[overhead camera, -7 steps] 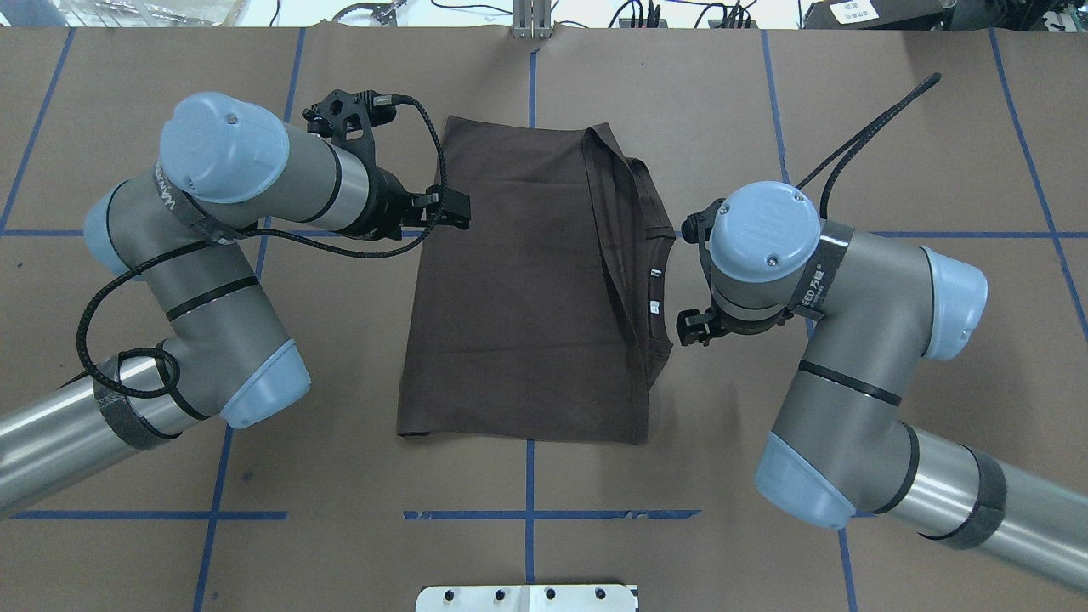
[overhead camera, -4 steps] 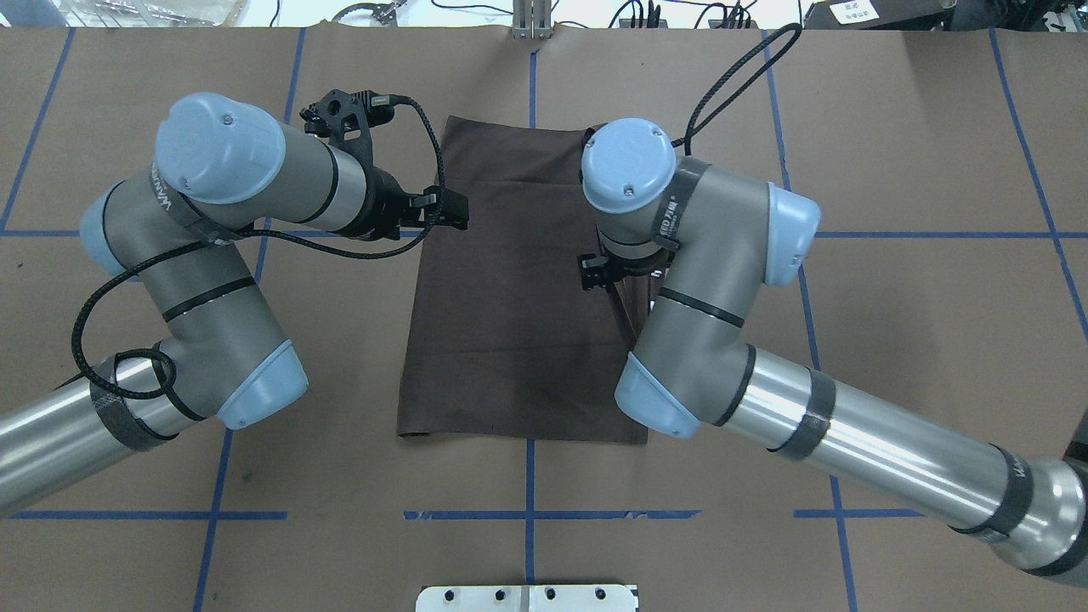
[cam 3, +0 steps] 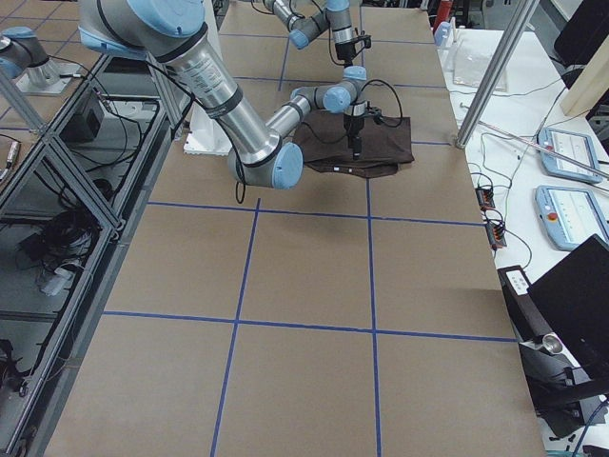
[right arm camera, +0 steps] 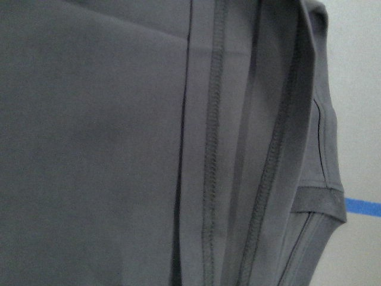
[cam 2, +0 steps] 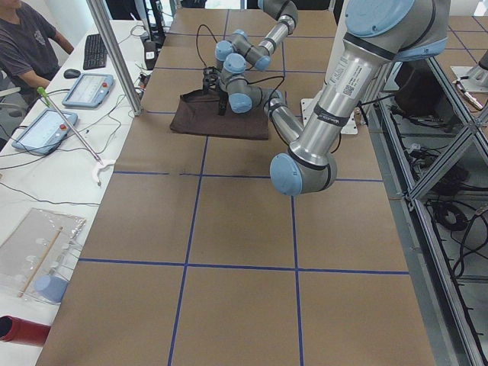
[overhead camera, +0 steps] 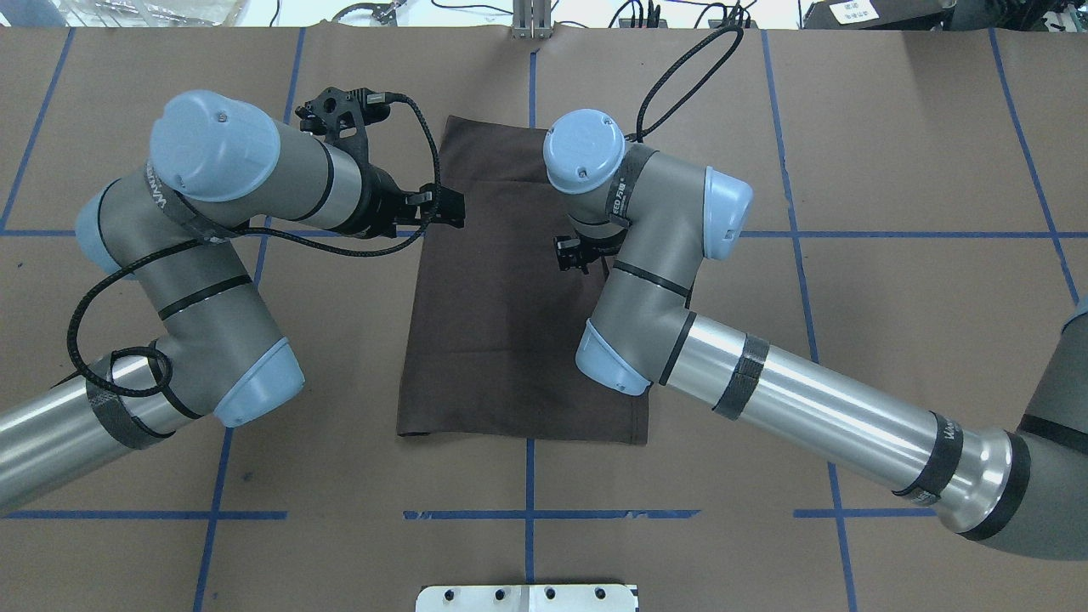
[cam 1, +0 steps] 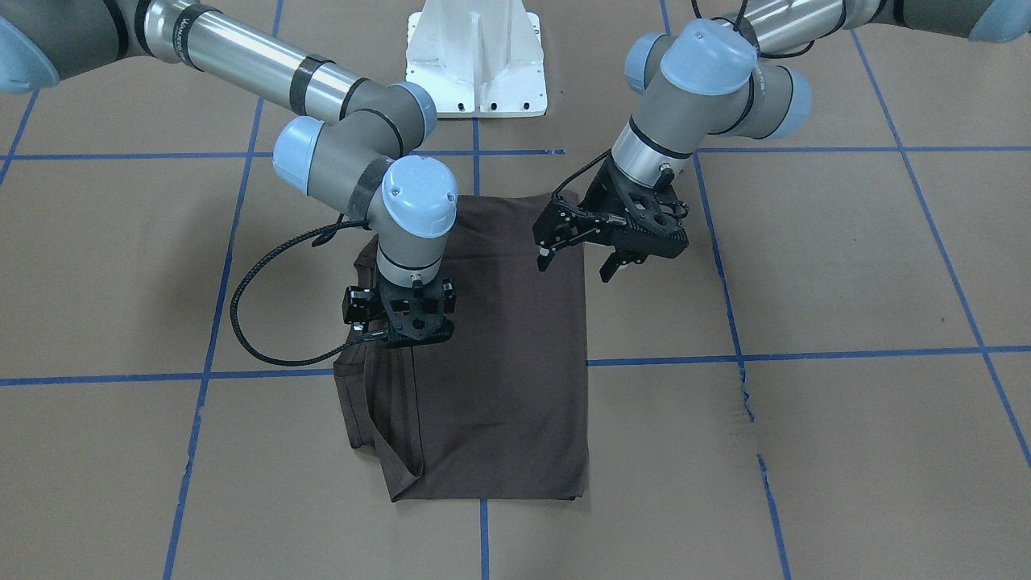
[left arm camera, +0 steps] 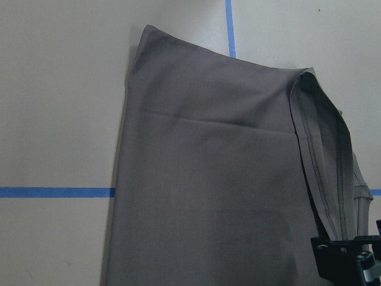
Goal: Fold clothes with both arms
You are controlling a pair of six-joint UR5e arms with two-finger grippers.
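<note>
Front-facing view: T-shirt [cam 1: 499,387] lies part-folded on the table [cam 1: 846,266]. Our left gripper [cam 1: 573,264] hangs wide open above its edge. Our right gripper [cam 1: 400,334], also open, hovers over the layered side. We should pinch every layer squarely.

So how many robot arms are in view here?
2. The left arm has the left gripper at the T-shirt's left edge; the right arm holds the right gripper above its folded right side.

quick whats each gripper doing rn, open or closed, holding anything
Left gripper: open, empty, above one edge of the dark brown-grey T-shirt.
Right gripper: low over the T-shirt; open, empty.
</note>
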